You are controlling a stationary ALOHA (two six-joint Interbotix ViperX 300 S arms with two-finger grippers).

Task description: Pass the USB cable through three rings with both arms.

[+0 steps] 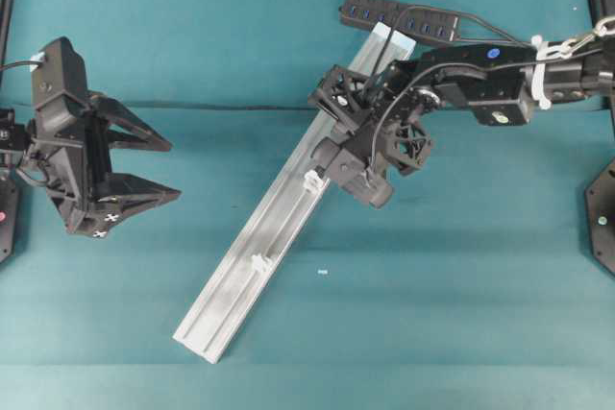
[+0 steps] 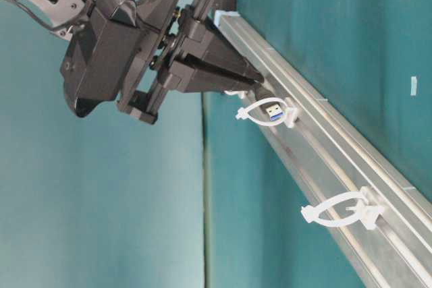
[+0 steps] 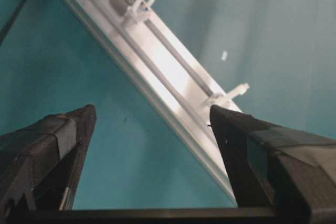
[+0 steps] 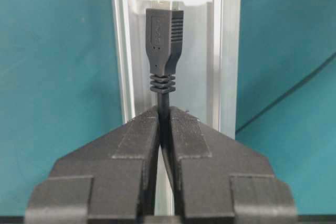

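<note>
Diagonally across the teal table (image 1: pixel 192 26) lies the silver rail (image 1: pixel 240 276), with the black multi-port hub (image 1: pixel 399 16) at its far end. Over the rail's upper half hangs the right arm (image 1: pixel 500 79), its right gripper (image 4: pixel 164 116) pinched tight on the USB cable (image 4: pixel 164 98) just behind the plug's ribbed collar. Directly ahead of those fingertips (image 2: pixel 246 75), the plug (image 2: pixel 272 110) has its metal tip inside one ring (image 2: pixel 266 114) of the three; a second ring (image 2: pixel 341 210) stands empty farther down the rail, well beyond the fingers. Well apart on the other side of the rail, the left gripper (image 1: pixel 173 168) hangs with its fingers (image 3: pixel 58 145) spread wide, holding nothing, the lowest ring (image 3: pixel 231 95) just past its right-hand fingertip.
</note>
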